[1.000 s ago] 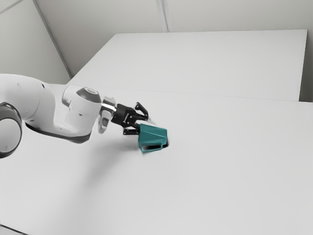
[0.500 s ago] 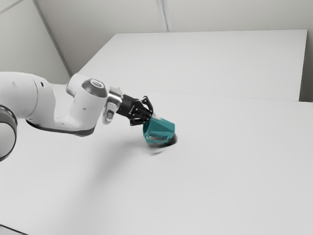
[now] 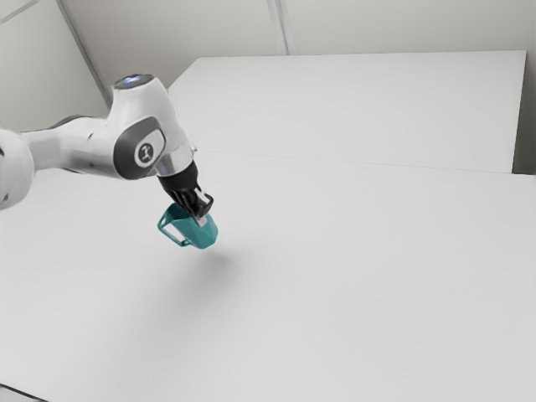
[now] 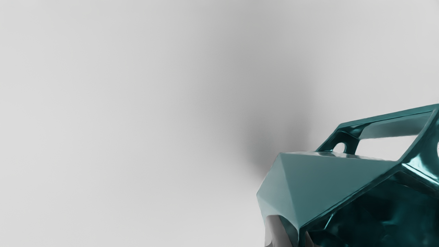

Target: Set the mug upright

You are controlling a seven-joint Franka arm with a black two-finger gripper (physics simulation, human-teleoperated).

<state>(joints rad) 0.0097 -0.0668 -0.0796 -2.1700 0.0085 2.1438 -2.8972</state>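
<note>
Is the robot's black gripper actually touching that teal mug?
Touching: in the wrist view, the jaws pinch the mug by its wall at the rim, one inside, one outside.

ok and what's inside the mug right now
Faceted dark teal walls show inside the mug, plus one fingertip of the gripper. The picture's edge cuts off the rest, and the bottom can't be made out.

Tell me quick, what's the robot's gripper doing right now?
Gripper: closed, holding the teal mug by its wall, one finger outside and one inside.
</note>
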